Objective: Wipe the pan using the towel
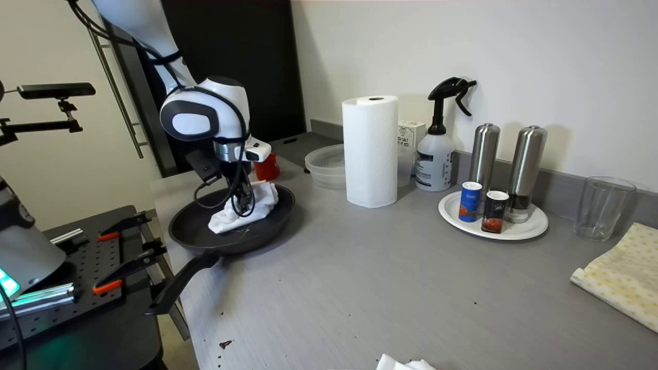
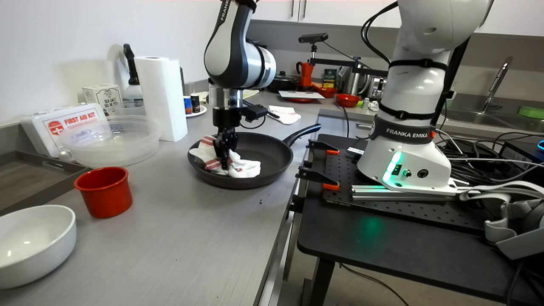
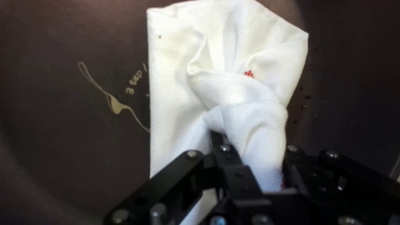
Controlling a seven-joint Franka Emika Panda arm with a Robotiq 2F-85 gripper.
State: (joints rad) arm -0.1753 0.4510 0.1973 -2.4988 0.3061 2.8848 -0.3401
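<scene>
A dark frying pan (image 1: 190, 228) lies on the grey counter in both exterior views (image 2: 274, 155). Its black handle (image 1: 180, 282) reaches past the counter edge. A white towel with red stripes (image 2: 245, 168) lies bunched inside the pan; it also shows in an exterior view (image 1: 227, 218). My gripper (image 2: 223, 159) points down into the pan. In the wrist view, the gripper (image 3: 251, 143) has a thick fold of the towel (image 3: 175, 81) between its fingers. The right finger is partly hidden by the towel. The pan's inside surface (image 3: 62, 150) shows printed marks and dark droplets beside the towel.
A paper towel roll (image 1: 370, 154) and a clear plastic container (image 2: 114, 144) stand behind the pan. A red cup (image 2: 104, 193) and a white bowl (image 2: 36, 244) stand nearby. A spray bottle (image 1: 434, 162) and a plate with shakers (image 1: 537, 223) are along the wall.
</scene>
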